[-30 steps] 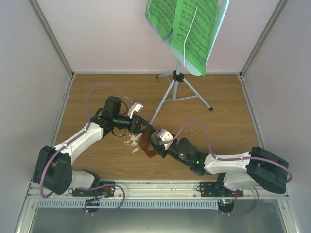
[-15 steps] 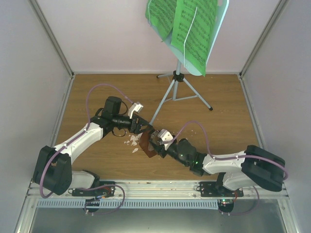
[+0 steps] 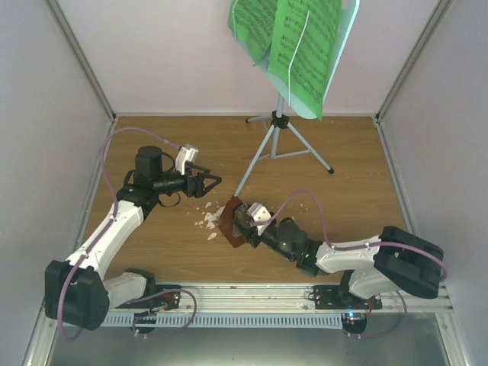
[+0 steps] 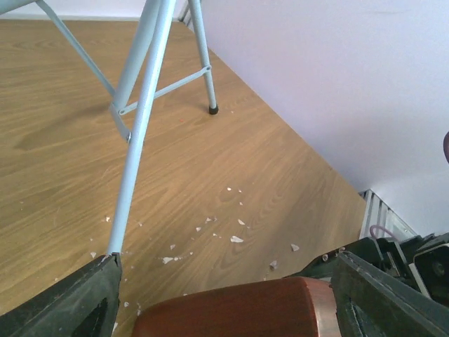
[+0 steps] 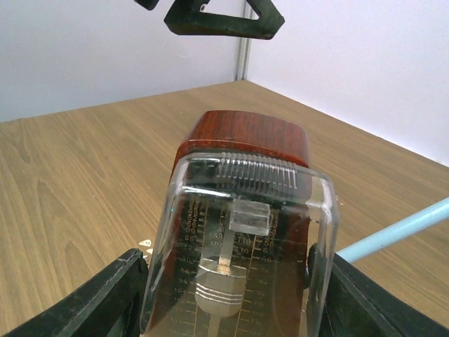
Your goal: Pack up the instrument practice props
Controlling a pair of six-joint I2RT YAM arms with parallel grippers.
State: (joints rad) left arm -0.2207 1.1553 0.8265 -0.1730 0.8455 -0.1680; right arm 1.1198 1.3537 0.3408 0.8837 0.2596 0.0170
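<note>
Three props to pack: none looks stowed, and no box or bag shows in any view.
Metronome (image 5: pixel 242 210): near the middle of the table (image 3: pixel 351 191), just beside the white crumbs (image 3: pixel 206 221), in front of the right gripper's fingers; whether it rests on the wood I cannot tell.
Right gripper (image 3: pixel 238 226): fingers pinching the metronome's clear cover by its two sides.
Left gripper (image 3: pixel 209 183): fingers spread, holding nothing, near the metronome but apart from it.
Music stand (image 3: pixel 273 141): upright at the back of the table on its three legs, not folded.
Green pages (image 3: pixel 301 38): on the stand's desk.
Done: the metronome's clear cover is in hand, I judge.
Left: put the metronome away, take the pages off, fold the stand — most of the job.
</note>
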